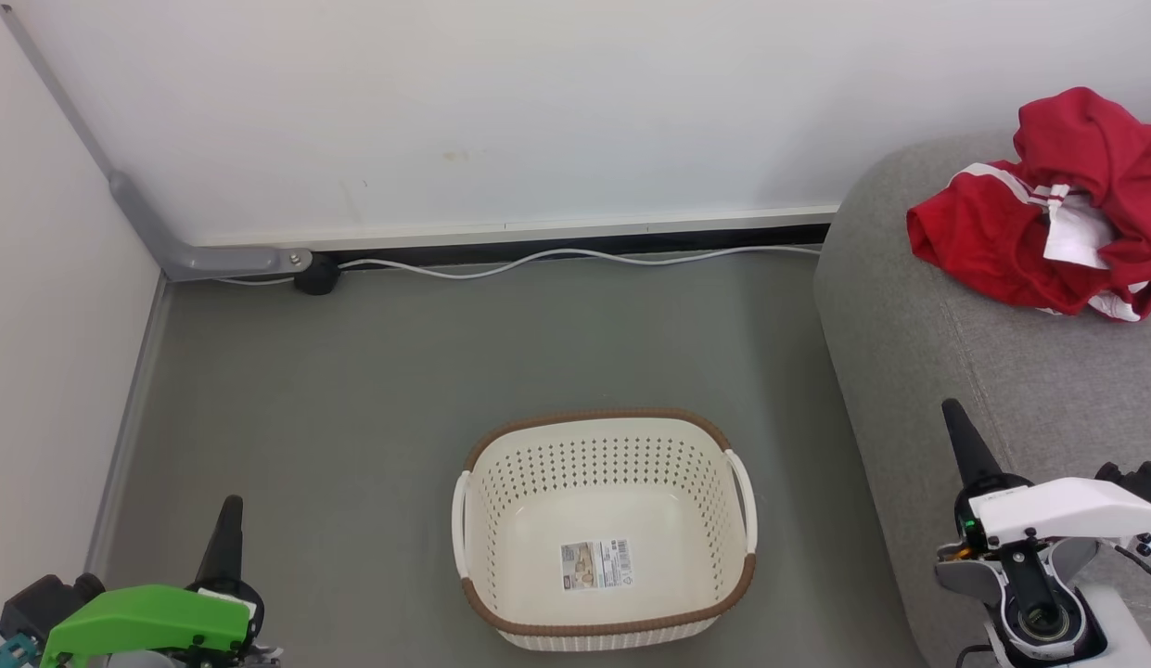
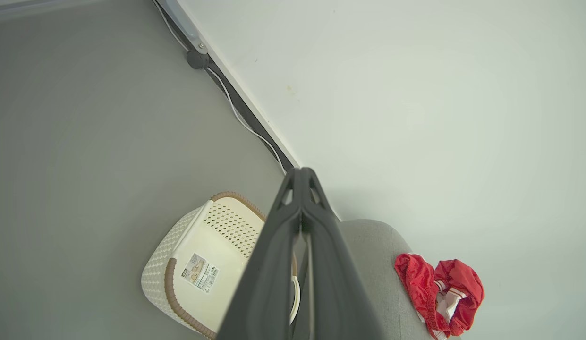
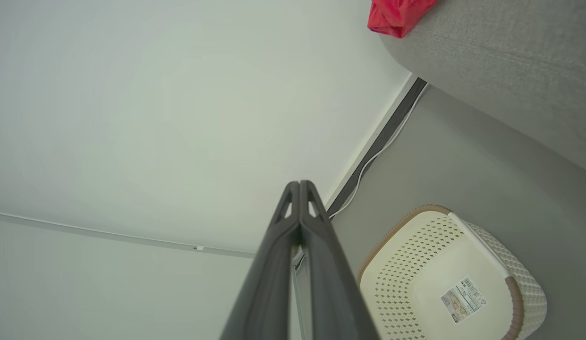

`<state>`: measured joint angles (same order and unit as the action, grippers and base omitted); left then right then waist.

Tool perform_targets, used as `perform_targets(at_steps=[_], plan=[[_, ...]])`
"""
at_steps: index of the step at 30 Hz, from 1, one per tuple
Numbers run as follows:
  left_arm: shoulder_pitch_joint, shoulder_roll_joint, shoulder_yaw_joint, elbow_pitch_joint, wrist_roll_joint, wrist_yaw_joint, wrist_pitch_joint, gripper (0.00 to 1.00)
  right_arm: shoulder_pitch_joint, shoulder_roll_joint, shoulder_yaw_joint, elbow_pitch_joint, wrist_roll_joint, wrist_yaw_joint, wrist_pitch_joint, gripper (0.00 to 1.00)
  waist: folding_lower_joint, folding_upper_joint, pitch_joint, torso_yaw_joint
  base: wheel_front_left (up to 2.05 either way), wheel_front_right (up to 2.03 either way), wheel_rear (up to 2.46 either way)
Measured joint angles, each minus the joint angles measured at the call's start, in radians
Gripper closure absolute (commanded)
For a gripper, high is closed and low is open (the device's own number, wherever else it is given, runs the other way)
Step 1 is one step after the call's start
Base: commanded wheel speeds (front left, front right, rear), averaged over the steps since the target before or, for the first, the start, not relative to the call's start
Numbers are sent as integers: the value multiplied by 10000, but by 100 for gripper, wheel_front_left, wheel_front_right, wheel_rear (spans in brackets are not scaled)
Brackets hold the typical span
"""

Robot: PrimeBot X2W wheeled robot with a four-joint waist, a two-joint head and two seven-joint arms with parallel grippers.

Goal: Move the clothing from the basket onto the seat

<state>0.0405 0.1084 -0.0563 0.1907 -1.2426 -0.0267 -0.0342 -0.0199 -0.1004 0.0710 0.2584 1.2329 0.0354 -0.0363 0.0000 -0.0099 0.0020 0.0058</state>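
Note:
The red clothing (image 1: 1057, 209) with white stripes lies bunched on the grey seat (image 1: 955, 371) at the upper right, also seen as the clothing (image 2: 439, 288) and a red corner of clothing (image 3: 396, 16). The cream basket (image 1: 605, 436) stands on the floor in the middle, with nothing inside but a barcode sticker; the basket (image 2: 179, 288) and the basket (image 3: 529, 293) show in both wrist views. My left gripper (image 1: 230, 506) is at the lower left, shut and holding nothing. My right gripper (image 1: 952, 408) is over the seat's front edge, shut and holding nothing. In the wrist views, left gripper (image 2: 301, 171) and right gripper (image 3: 299, 183) have tips together.
A white wall (image 1: 501, 111) runs behind, with a white cable (image 1: 538, 260) along its base and a grey conduit (image 1: 139, 213) in the left corner. Grey floor (image 1: 334, 399) surrounds the basket. The seat rises close on the basket's right.

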Motion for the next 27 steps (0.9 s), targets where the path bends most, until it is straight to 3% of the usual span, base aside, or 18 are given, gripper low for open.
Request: perform_targets(at_steps=[27], plan=[[-664, -332, 709, 594, -3145, -713, 876, 100, -243, 221, -1256, 105, 3254, 631, 863, 100, 0, 0, 9, -49, 0, 0, 0]])
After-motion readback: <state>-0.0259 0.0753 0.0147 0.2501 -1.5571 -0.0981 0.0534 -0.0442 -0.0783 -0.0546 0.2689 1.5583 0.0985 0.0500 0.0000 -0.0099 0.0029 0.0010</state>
